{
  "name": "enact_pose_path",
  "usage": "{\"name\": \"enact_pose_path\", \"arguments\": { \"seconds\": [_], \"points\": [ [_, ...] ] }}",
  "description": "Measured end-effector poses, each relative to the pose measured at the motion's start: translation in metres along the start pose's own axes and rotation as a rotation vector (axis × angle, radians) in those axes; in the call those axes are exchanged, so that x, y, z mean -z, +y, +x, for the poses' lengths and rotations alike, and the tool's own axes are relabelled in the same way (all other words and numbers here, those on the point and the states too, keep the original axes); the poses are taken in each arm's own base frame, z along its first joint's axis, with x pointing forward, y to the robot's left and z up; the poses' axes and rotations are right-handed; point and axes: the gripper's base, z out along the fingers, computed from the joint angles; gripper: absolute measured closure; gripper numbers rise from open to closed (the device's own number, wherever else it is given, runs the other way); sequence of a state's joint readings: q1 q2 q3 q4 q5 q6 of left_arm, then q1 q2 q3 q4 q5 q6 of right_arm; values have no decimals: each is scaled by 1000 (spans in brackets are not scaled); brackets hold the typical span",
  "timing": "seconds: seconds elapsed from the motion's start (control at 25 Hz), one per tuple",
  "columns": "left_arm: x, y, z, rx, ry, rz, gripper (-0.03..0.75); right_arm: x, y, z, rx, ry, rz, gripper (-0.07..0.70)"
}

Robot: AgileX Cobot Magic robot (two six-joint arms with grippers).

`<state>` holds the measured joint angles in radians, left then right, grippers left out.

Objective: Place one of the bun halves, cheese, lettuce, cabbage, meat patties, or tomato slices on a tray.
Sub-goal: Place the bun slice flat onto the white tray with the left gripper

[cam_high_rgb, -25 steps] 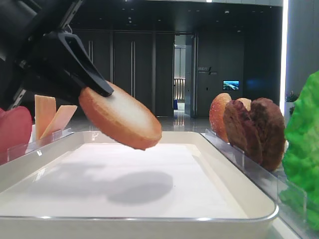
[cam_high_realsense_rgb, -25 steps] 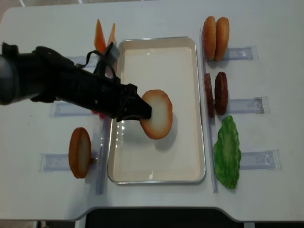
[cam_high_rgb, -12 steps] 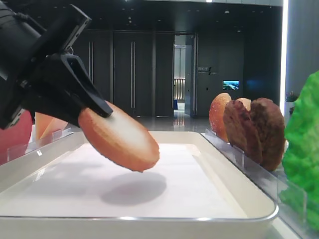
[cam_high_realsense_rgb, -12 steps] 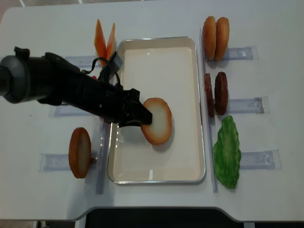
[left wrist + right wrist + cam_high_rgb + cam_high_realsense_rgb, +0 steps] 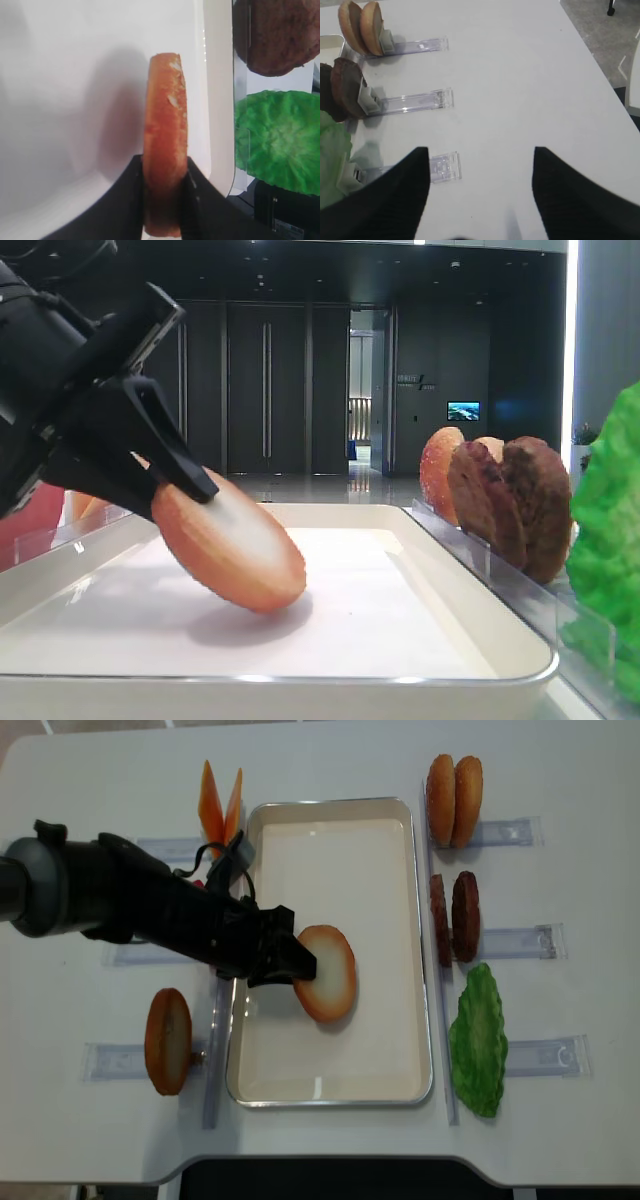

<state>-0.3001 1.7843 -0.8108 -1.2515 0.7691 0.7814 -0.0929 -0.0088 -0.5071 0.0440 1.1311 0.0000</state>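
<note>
My left gripper [image 5: 295, 963] is shut on a bun half [image 5: 328, 973], clamping its golden-brown rim [image 5: 166, 125] between both fingers. The bun tilts over the white tray [image 5: 340, 810], pale face up, and its low edge [image 5: 262, 598] meets its shadow on the liner. My right gripper [image 5: 480, 165] stands open over bare table, nothing between its fingers [image 5: 395, 195]. Cheese [image 5: 220, 800] stands left of the tray, and a red tomato slice [image 5: 20, 510] shows partly behind my left arm. Two bun halves [image 5: 453, 800], meat patties [image 5: 455, 917] and lettuce [image 5: 478, 1040] line the right side. Cabbage is out of view.
Another bun half [image 5: 167, 1040] stands in a clear holder at the front left. Clear plastic holders [image 5: 520, 830] run along both sides of the tray. In the right wrist view the patties [image 5: 345, 87] and lettuce [image 5: 332, 155] lie left of my fingers.
The left gripper has come down and slightly back toward the tray's left side with the bun half. The bun's shadow has closed up under it.
</note>
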Motion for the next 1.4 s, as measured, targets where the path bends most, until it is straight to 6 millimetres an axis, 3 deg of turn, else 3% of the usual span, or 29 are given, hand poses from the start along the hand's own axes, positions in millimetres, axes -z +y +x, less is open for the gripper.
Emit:
{"name": "enact_pose_path", "arguments": {
  "seconds": [0.36, 0.88, 1.2, 1.4],
  "points": [
    [-5, 5, 0, 22, 16, -3, 574, 0, 0, 0, 0, 0, 0, 205],
    [-5, 7, 6, 53, 75, -32, 490, 0, 0, 0, 0, 0, 0, 205],
    [5, 7, 8, 57, 89, -85, 313, 0, 0, 0, 0, 0, 0, 205],
    [18, 6, 8, 62, 74, -124, 259, 0, 0, 0, 0, 0, 0, 205]
  ]
}}
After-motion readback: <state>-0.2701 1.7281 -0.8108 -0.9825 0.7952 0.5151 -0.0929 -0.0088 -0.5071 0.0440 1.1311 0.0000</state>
